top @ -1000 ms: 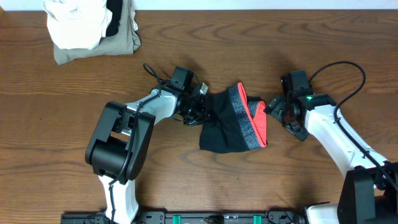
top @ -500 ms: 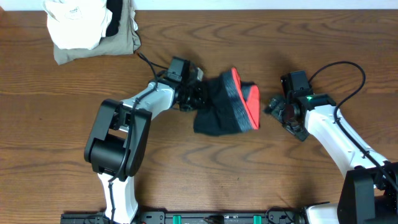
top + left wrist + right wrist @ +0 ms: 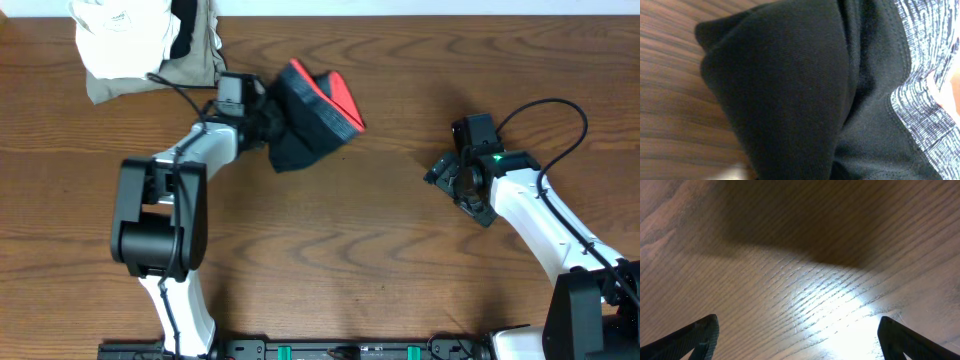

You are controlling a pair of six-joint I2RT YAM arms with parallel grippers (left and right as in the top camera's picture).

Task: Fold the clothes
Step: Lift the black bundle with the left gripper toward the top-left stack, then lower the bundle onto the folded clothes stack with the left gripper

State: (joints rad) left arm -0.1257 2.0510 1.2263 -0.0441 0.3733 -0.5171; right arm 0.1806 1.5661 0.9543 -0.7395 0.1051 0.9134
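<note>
The left gripper (image 3: 264,124) is clamped on the black garment (image 3: 298,135). Its fingers are buried in the cloth, and in the left wrist view the fabric (image 3: 790,95) fills nearly the whole frame. The right gripper (image 3: 441,173) holds nothing, and its jaws stand wide apart over bare wood (image 3: 800,260). It is well apart from the garment, on the right side of the table.

The table (image 3: 350,250) is brown wood with a strong wavy grain running across it. A bright patch of reflected light and a broad shadow show on it under the right wrist camera. A pale strip runs along the far edge at the top of the overhead view. In the far left corner a white folded cloth (image 3: 115,40) lies on a khaki-olive folded garment (image 3: 195,68), close to the left arm's wrist. A black cable (image 3: 545,108) loops over the right arm.

The garment sits left of centre toward the far edge, bunched into a thick, tilted wad at the left gripper's tip. Its body is matte black knit, rounded at the fold. The mottled grey waistband (image 3: 318,112) crosses the top of the wad, with the bright red-orange edging (image 3: 322,88) turned upward beside it. Up close the waistband (image 3: 935,60) shows a blue-grey heathered weave stitched to the black.
</note>
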